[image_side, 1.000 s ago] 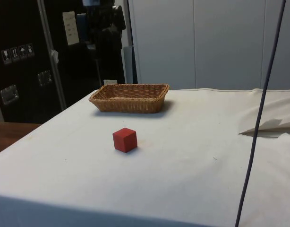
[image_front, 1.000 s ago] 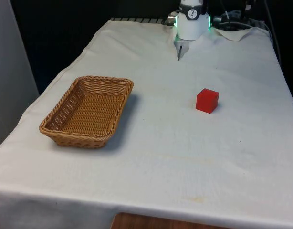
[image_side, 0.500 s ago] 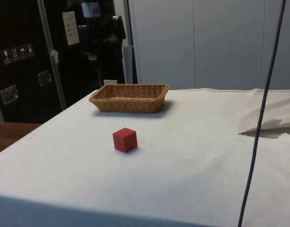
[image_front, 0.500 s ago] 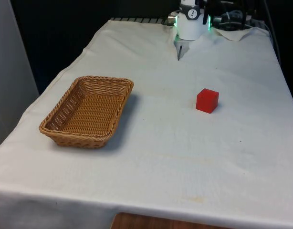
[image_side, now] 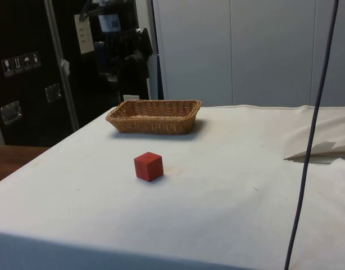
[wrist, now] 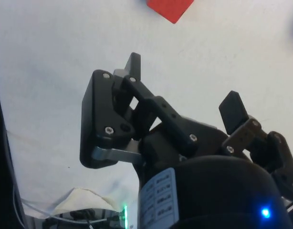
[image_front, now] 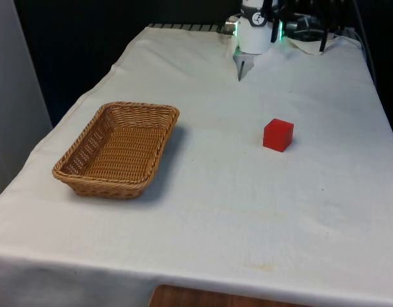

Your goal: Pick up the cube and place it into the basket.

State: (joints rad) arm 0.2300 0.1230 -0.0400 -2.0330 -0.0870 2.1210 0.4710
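- My hand (wrist: 184,86) is open, its two black fingers (wrist: 133,67) spread apart with nothing between them.
- It hangs in the air above the white tabletop (image_front: 248,211), touching nothing.
- The red cube (image_front: 278,135) sits flat on the cloth toward the front view's right, well apart from my hand; in the wrist view a corner of it (wrist: 169,8) shows beyond my fingertips.
- The wicker basket (image_front: 81,153) rests on the tabletop toward the front view's left, well apart from the cube.
- In the side view the cube (image_side: 148,166) lies nearer the camera than the basket (image_side: 154,123).
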